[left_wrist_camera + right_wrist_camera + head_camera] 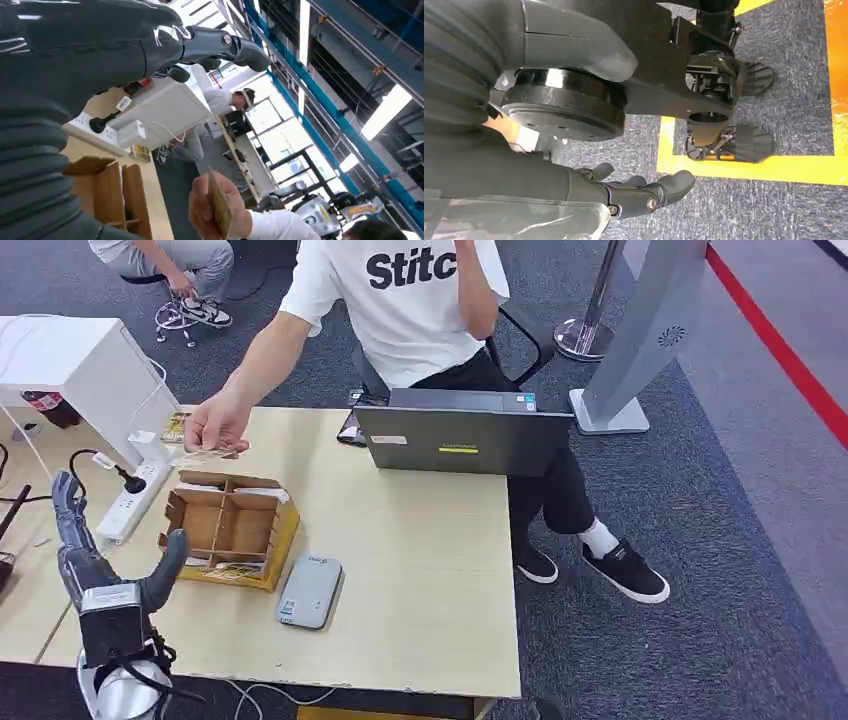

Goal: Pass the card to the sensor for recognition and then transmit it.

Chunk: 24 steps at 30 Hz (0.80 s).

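Observation:
A person's hand [215,425] holds a tan card [212,453] above the far edge of a compartmented cardboard box [232,530]. The same card [220,204] appears edge-on in the person's fingers in the left wrist view. A flat grey sensor [308,590] lies on the table just right of the box. My left hand [95,555] is raised at the table's near left corner, fingers [225,45] stretched upward and thumb spread, holding nothing, well short of the card. My right hand [634,192] hangs by my side over the floor, fingers loosely extended and empty.
An open grey laptop [465,438] stands at the far side of the wooden table [420,570], with the person seated behind it. A white power strip [130,502] with a black plug and a white cabinet [80,365] sit to the left. Another person sits far left.

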### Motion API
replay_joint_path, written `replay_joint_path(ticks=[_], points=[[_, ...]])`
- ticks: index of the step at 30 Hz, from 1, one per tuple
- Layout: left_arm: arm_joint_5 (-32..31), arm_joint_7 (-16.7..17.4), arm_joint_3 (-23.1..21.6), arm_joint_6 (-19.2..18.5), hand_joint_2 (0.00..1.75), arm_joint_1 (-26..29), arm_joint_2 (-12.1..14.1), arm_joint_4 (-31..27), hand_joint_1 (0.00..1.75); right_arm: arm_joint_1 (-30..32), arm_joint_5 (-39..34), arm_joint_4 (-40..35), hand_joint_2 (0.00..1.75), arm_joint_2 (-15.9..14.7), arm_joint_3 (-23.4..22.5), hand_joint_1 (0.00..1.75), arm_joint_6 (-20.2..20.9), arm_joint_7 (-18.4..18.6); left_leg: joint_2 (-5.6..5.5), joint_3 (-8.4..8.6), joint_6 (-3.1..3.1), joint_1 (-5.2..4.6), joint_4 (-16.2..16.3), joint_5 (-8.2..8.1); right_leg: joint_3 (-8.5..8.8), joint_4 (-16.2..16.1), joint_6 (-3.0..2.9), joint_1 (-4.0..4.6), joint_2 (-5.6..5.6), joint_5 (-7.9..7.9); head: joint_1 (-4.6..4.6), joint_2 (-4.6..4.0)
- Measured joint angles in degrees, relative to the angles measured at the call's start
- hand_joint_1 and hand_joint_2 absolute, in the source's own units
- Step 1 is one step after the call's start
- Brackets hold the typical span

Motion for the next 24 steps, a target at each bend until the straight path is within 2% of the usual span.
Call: replay_joint_path(ticks=[15, 16, 17, 18, 24], points=[[-21.10, 10.44, -13.54, 2.29, 1.75, -12.41, 7.53, 12.04, 0.02, -1.28, -0.42, 0.00, 1.75, 0.00, 2.07, 0.00, 0.24, 2.32, 0.00, 0.00, -0.01, 0.00, 0.01, 0.01, -0.01, 0.01, -0.01, 0.00, 0.01, 0.02, 0.00, 0.00], [-22.34, 11.04, -14.29, 2.47, 1.75, -13.16, 7.96, 12.85, 0.38, -1.36, -0.46, -0.02, 1.75, 0.00, 2.19, 0.00, 0.26, 2.43, 0.01, 0.00, -0.01, 0.00, 0.01, 0.01, -0.01, 0.01, -0.04, 0.00, 0.02, 0.03, 0.00, 0.00], [-23.80, 11.74, -15.23, 2.71, 1.75, -13.98, 8.42, 13.82, 1.62, -1.44, -0.55, 0.00, 1.75, 0.00, 2.25, 0.00, 0.26, 2.56, 0.01, 0.00, -0.01, 0.00, 0.01, 0.02, -0.01, 0.02, -0.05, 0.00, 0.02, 0.04, 0.00, 0.00], [-25.00, 12.39, -16.09, 2.95, 1.75, -14.70, 8.85, 14.65, 1.75, -1.53, -0.61, 0.00, 1.75, 0.00, 2.32, 0.00, 0.35, 2.73, 0.01, 0.00, -0.01, 0.00, 0.01, 0.02, -0.01, 0.02, -0.05, 0.00, 0.02, 0.05, 0.02, 0.00], [-33.03, 16.54, -21.39, 4.39, 1.75, -19.56, 12.03, 20.36, 1.75, -2.08, -0.98, -0.02, 1.75, -0.02, 3.25, 0.00, 0.48, 3.56, 0.02, 0.00, -0.01, 0.00, 0.01, 0.03, -0.01, 0.03, -0.06, 0.00, 0.03, 0.05, 0.02, 0.00]])
